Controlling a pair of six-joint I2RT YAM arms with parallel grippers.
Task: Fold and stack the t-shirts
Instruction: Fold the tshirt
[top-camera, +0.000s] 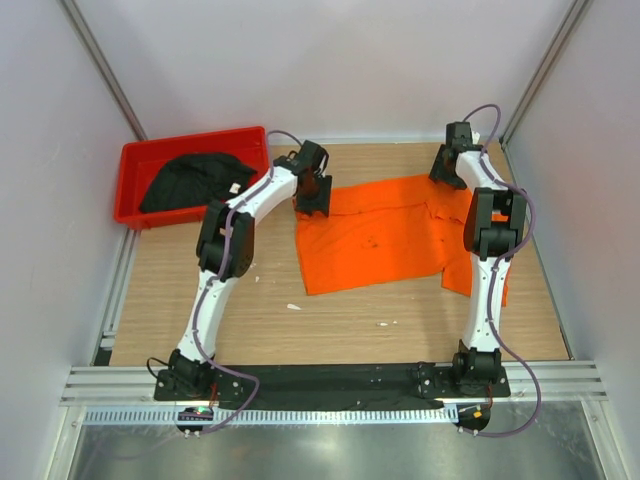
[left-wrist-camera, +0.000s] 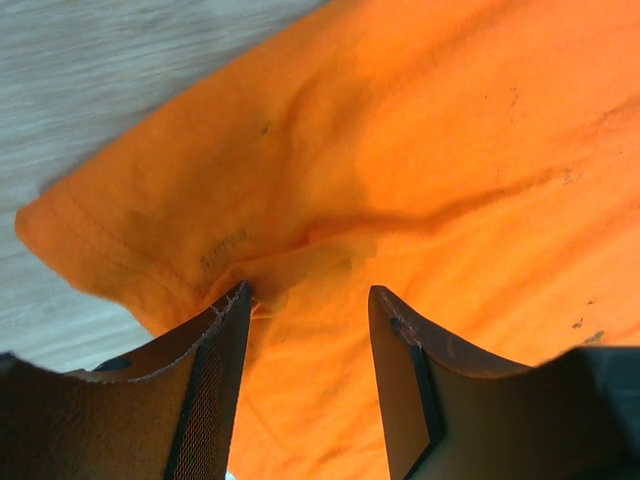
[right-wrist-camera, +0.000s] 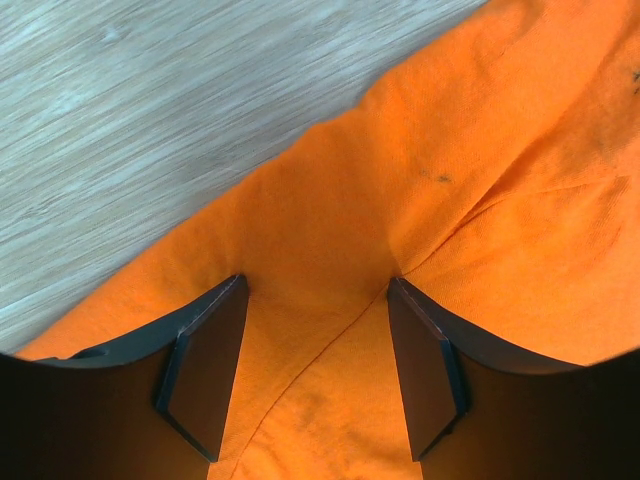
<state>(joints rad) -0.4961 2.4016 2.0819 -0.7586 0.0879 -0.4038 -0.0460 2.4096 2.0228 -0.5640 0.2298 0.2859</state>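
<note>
One fold made: orange t-shirt (top-camera: 380, 235) on the tabletop (top-camera: 330, 325) with its far side folded in, black t-shirt (top-camera: 195, 182) heaped in the red bin (top-camera: 135, 160), far left. At the orange cloth's far edge, left tool (left-wrist-camera: 308, 292) and right tool (right-wrist-camera: 318, 285), jaws parted, fabric puckered between, nothing clamped. Rest of the folding and all the stacking ahead.

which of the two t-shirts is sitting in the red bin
The black t-shirt: it lies bunched inside the red bin at the table's far left, while the orange t-shirt is lying on the wooden table.
</note>
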